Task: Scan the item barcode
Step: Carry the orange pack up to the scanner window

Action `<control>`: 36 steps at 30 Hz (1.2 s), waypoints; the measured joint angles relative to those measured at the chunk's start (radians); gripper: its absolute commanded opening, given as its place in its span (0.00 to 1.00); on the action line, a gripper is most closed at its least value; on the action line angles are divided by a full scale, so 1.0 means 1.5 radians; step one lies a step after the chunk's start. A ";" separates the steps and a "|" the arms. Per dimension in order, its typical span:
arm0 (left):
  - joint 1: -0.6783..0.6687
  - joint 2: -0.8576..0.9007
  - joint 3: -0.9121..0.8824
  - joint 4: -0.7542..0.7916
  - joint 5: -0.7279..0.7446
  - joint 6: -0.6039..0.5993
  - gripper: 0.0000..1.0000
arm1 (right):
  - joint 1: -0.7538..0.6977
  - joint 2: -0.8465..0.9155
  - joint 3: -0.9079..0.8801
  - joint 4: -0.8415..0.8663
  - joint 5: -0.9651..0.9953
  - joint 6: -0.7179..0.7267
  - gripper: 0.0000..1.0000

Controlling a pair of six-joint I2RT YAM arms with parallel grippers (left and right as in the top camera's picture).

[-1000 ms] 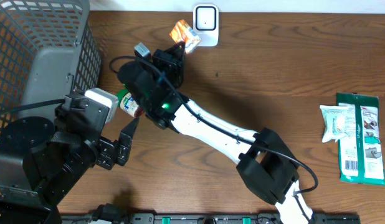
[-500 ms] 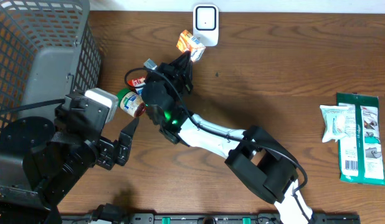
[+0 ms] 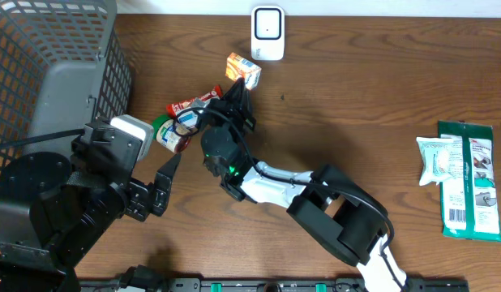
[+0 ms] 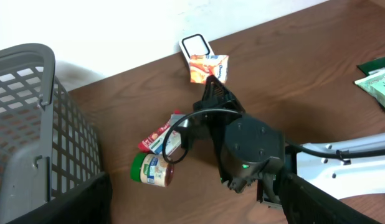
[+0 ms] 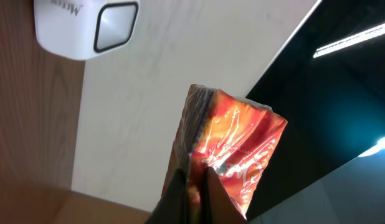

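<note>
Basket leftmost, left tool beside it gaping empty, then a green-lidded jar, then the right tool clamped on the orange packet near the white scanner, its print unreadable, green pouches far right.

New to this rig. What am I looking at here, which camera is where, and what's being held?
These are two robot arms at a wooden table. The wide picture comes from a camera fixed above the table. The other two come from a camera on each wrist, looking along that arm's own fingers.

The right gripper is shut on a small orange packet, held close to the white scanner at the table's far edge. The left arm, at lower left, holds nothing.

On the table are a grey plastic basket, a green-lidded jar lying on its side, and a red packet beside it. At far right lie a green pouch and a white pouch.
</note>
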 measured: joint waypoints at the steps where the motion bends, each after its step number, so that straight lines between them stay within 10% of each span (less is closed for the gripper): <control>1: 0.000 0.000 0.000 0.000 0.000 0.000 0.86 | 0.002 0.000 0.000 0.002 -0.004 0.000 0.01; 15: 0.000 0.000 0.000 0.000 0.000 0.000 0.86 | -0.009 0.002 0.002 0.058 0.022 0.077 0.01; 25: 0.000 0.000 0.000 0.000 0.000 0.000 0.86 | -0.116 0.002 0.008 -0.064 0.103 0.366 0.01; 31: 0.000 0.000 0.000 -0.001 0.000 0.000 0.86 | -0.126 -0.066 0.021 -0.509 -0.032 0.704 0.01; 36: 0.000 0.000 0.000 0.000 0.000 0.000 0.86 | -0.174 -0.189 0.036 -0.599 -0.190 0.968 0.01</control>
